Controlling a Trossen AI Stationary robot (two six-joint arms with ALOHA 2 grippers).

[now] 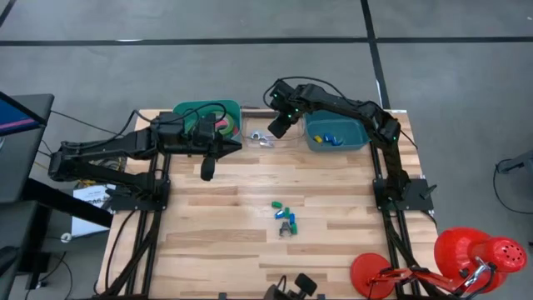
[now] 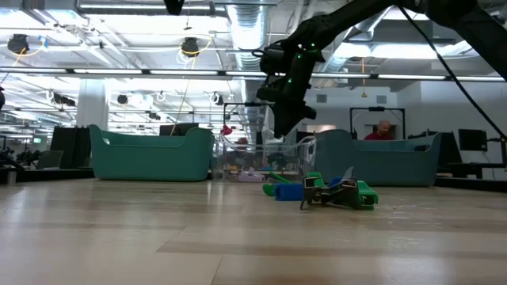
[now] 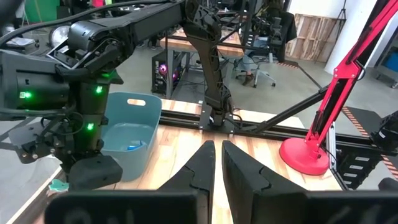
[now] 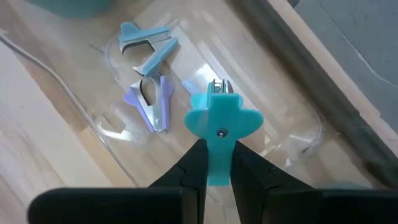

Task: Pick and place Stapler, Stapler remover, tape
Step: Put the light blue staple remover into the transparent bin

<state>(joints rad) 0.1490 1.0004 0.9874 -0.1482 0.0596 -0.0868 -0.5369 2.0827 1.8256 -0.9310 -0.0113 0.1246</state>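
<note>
My right gripper (image 1: 280, 125) hangs over a clear tray (image 1: 254, 143) at the table's far edge, shut on a teal staple remover (image 4: 217, 121). Two more removers lie in that tray, a light blue one (image 4: 146, 42) and a lavender one (image 4: 151, 102). Small green and blue staplers (image 1: 285, 218) lie at mid-table, also in the low view as staplers (image 2: 321, 190). Green and pinkish red tape rolls (image 1: 223, 127) sit in the left teal bin (image 1: 187, 112), partly hidden by my left arm. My left gripper (image 1: 206, 171) is shut over bare wood near that bin. My right gripper pinches the teal staple remover between its two fingers by the narrow tail end (image 4: 215, 163), behind the wide winged part with the rivet. The fingers come from above, slanting down. The remover is lifted clear above the tray, its metal claws (image 4: 217, 86) pointing away from the gripper.
A second teal bin (image 1: 358, 137) with small blue and yellow pieces stands right of the tray. A red lamp (image 1: 466, 254) stands at the near right corner, and a dark object (image 1: 291, 287) at the near edge. Bare wood lies around the staplers.
</note>
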